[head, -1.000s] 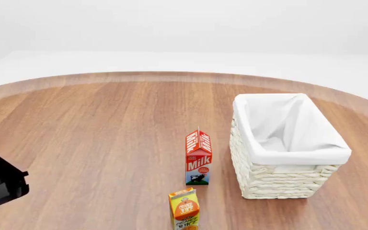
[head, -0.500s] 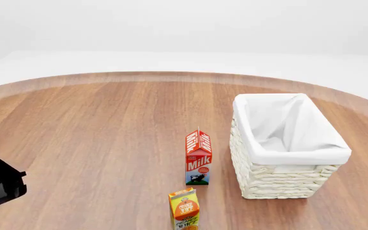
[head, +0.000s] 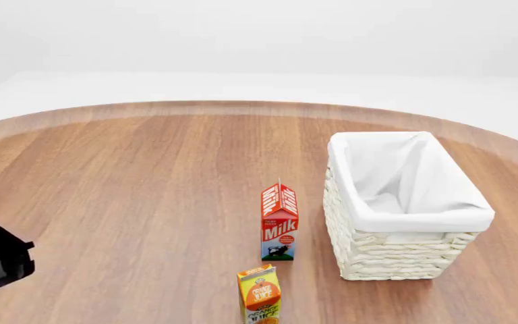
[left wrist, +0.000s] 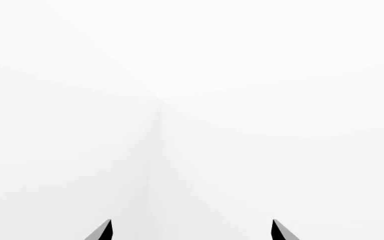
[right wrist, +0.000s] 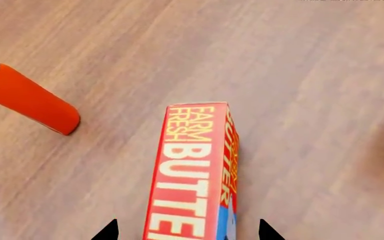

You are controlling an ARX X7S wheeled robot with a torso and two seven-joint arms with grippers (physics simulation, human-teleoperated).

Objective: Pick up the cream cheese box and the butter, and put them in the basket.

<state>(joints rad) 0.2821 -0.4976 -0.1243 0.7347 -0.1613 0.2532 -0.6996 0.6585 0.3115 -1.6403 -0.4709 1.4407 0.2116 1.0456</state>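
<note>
Red-orange butter (right wrist: 195,172) sits between the right gripper's (right wrist: 186,231) spread jaws.
Left gripper (left wrist: 190,231), also spread, has shifted slightly left; basket (head: 394,263) awaits both items.

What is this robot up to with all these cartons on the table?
It is tidying groceries into the basket, which looks empty so far. The right gripper hangs open over the butter, its fingertips on either side of the box, not yet closed on it. The left gripper is open too and faces only blank white. The milk carton and orange juice carton stand beside the basket.
</note>
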